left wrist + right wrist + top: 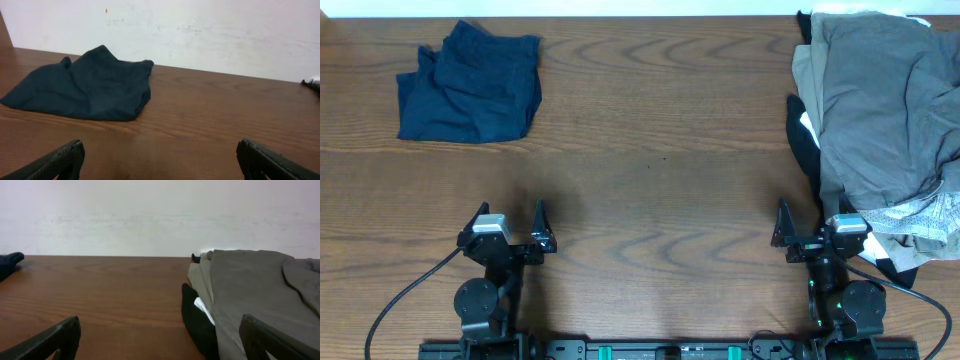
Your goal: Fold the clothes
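while the left fingers (539,214) and right fingers (782,222) stand apart and empty, the navy piece (470,82) looks folded — next, draw the grey garment (880,100) off the pile (930,215).

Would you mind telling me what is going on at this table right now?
Neither arm is handling anything at this moment. The left pincer and the right pincer both sit open and empty near the front edge of the table. A navy garment lies in a compact bundle, apparently folded, at the far left. A loose pile with a grey garment on top sits unfolded on the right, close to the right pincer.
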Controlling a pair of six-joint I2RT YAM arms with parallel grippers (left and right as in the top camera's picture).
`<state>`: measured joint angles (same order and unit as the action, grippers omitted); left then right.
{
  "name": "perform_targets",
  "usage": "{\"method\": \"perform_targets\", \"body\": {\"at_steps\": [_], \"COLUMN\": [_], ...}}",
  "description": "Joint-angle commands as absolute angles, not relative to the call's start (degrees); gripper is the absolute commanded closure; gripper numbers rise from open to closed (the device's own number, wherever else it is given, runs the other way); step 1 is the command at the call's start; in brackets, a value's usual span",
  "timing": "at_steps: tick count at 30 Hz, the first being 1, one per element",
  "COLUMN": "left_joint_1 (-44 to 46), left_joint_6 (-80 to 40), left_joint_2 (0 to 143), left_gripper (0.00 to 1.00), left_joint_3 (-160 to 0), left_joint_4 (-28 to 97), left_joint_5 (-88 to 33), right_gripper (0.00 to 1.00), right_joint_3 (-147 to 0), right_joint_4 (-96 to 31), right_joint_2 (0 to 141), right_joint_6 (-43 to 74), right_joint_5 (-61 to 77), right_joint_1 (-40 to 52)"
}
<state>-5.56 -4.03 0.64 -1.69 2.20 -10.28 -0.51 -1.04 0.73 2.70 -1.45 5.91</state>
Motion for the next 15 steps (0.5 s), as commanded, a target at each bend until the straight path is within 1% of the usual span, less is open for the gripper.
{"method": "perform_targets", "body": {"at_steps": [1, 15], "left_joint_1": [-5.39, -5.39], "left_joint_6": [-3.22, -3.22], "left_joint_2": [0.71, 2.92], "left_gripper": [0.02, 0.02], "left_joint_3": [-1.32, -1.54], "left_joint_4": [4.32, 4.21], "left_joint_5": [-10.94, -10.94], "right_gripper": [0.01, 0.01], "right_joint_3": [-0.32, -0.32], "right_joint_4": [-0.86, -0.84], "right_joint_2": [0.67, 0.67], "right_joint_6": [2.04, 2.04], "right_joint_5": [-1.28, -1.26], "right_joint_1": [6.35, 6.35]}}
